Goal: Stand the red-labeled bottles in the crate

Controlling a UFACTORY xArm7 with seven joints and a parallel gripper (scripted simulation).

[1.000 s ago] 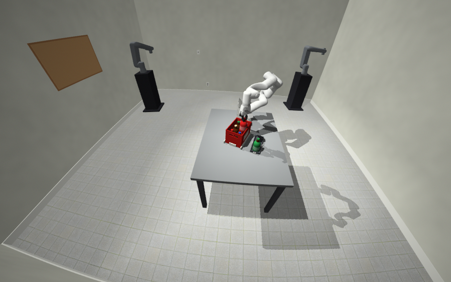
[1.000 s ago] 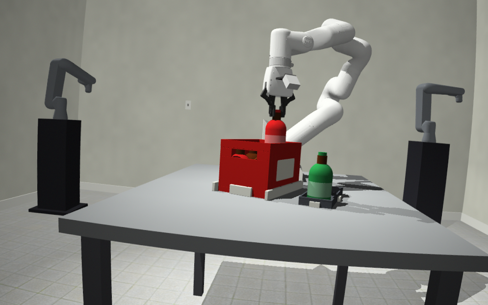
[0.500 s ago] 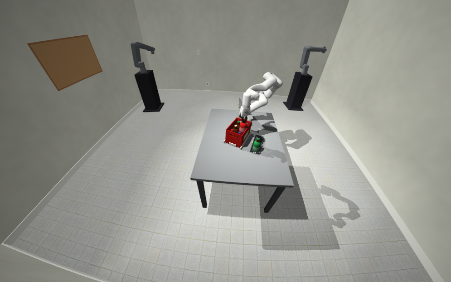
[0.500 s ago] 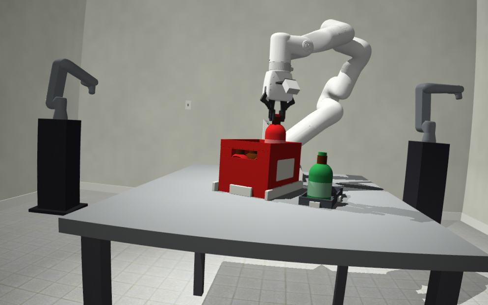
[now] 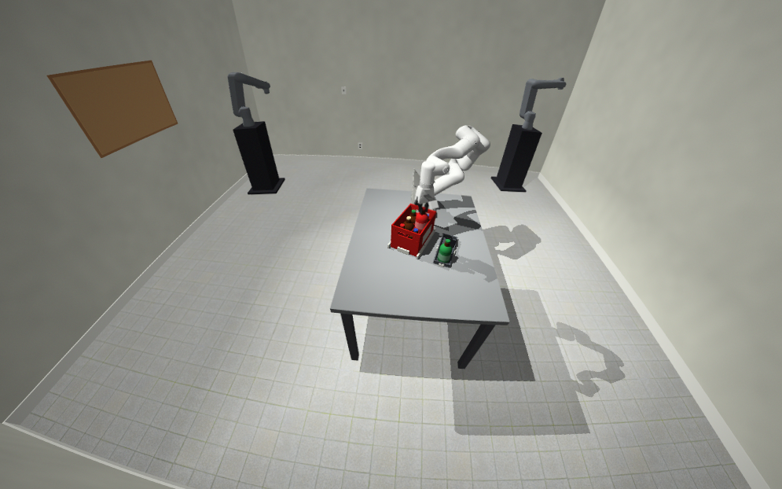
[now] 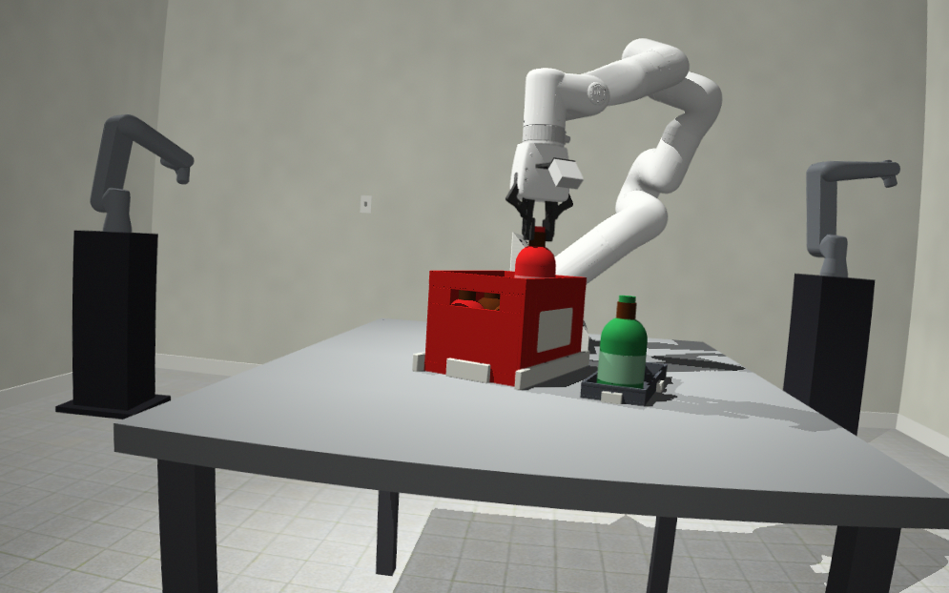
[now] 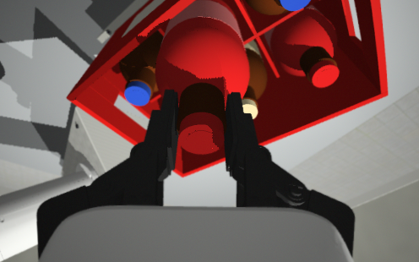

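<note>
My gripper [image 6: 539,230] is shut on the dark neck of a red bottle [image 6: 534,261], which stands upright with most of its body inside a far cell of the red crate [image 6: 504,323]. In the wrist view my fingers clamp the neck just above the red cap, and the red bottle [image 7: 203,63] fills one cell. The crate holds other bottles: a red one with a red cap [image 7: 311,46], a brown one with a blue cap [image 7: 139,86] and a brown one with a cream cap [image 7: 252,99]. A green bottle [image 6: 622,344] stands upright on the dark tray [image 6: 625,388] to the right of the crate.
The crate and tray sit near the far middle of the grey table [image 5: 421,261]. Two grey arms on black pedestals [image 6: 113,316] [image 6: 828,338] stand off the table at the left and right. The crate walls stand close around the held bottle.
</note>
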